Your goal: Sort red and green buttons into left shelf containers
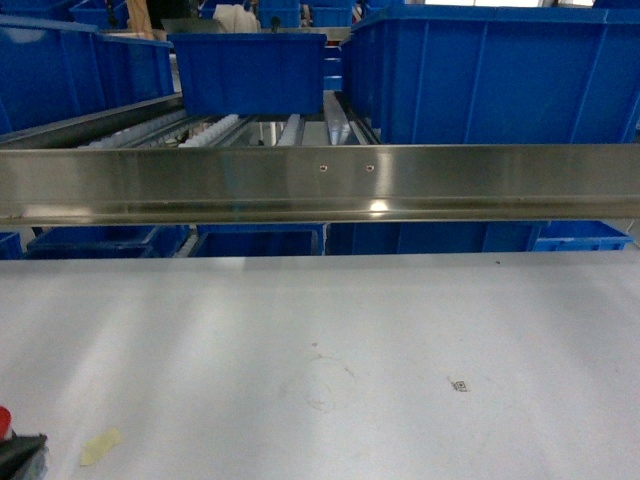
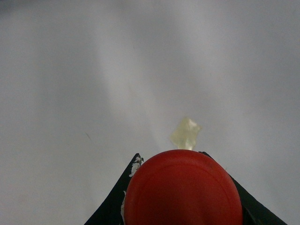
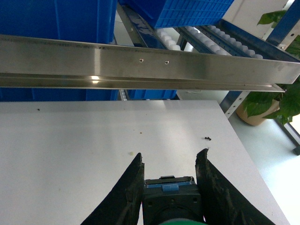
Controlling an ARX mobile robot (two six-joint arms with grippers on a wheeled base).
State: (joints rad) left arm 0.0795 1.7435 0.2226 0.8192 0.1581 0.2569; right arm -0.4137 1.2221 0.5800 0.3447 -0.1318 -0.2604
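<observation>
In the left wrist view a red button (image 2: 183,190) with a round domed cap fills the bottom. My left gripper (image 2: 170,154) is shut on it, its black fingers (image 2: 117,201) showing at both sides. In the head view only a sliver of the red button (image 1: 3,420) and the left gripper (image 1: 20,455) show at the bottom left corner. My right gripper (image 3: 171,153) is shut on a green button (image 3: 171,194), which shows its black body, a blue tab and a green edge at the bottom. The blue shelf containers (image 1: 60,70) stand behind a steel rail (image 1: 320,180).
A yellowish tape scrap (image 1: 100,445) lies on the white table (image 1: 320,360) just ahead of the left gripper. More blue bins (image 1: 490,70) fill the roller shelf. In the right wrist view, the table's right edge (image 3: 248,154) drops off near a potted plant (image 3: 276,103).
</observation>
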